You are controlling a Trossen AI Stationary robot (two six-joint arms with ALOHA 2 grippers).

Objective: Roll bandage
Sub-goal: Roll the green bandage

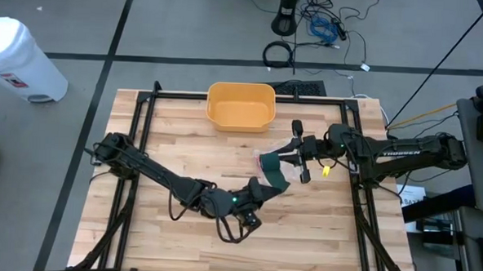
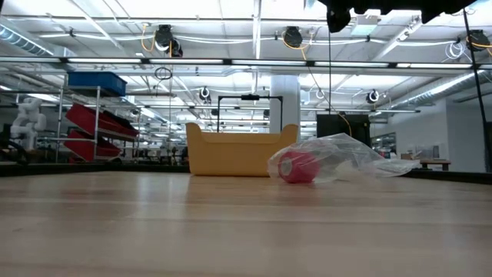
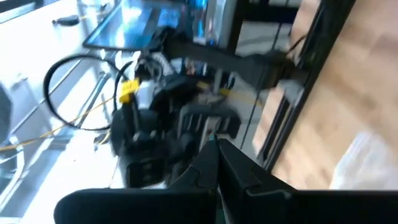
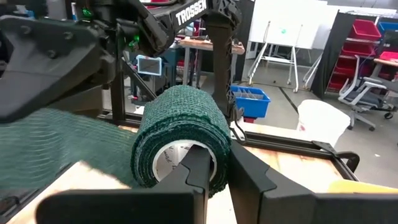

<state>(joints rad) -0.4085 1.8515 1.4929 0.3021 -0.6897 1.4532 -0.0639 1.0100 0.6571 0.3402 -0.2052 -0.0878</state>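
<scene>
We are holding the dark green bandage roll [image 4: 180, 140] up off the counter [image 1: 176, 141] in the right pincer [image 4: 214, 171], whose fingers are clamped through the roll's white core and over its wall, above the right-centre of the counter, just in front of the yellow bin [image 1: 241, 105]. The loose green tail [image 1: 274, 183] is running from the roll toward the near-centre, where the left pincer [image 1: 257, 193] is closed tight on its end. To wind well, we are judging that the tail should be kept taut and level with the roll, so each turn lands squarely on the last; slack or a sideways pull would likely make the layers telescope. The left pincer should feed the strip in gradually rather than drag it, since the elastic weave looks stretchy and clingy. The counter is pale butcher-block wood inside a black frame; near its far edge the bin is standing, and beside it are lying a red bandage roll [image 2: 297, 166] and a crumpled clear plastic bag [image 2: 350, 158]. Beyond the counter we are seeing grey floor with cables, a white container [image 1: 16, 56] off the far-left corner, and a workshop with red shelves behind.
</scene>
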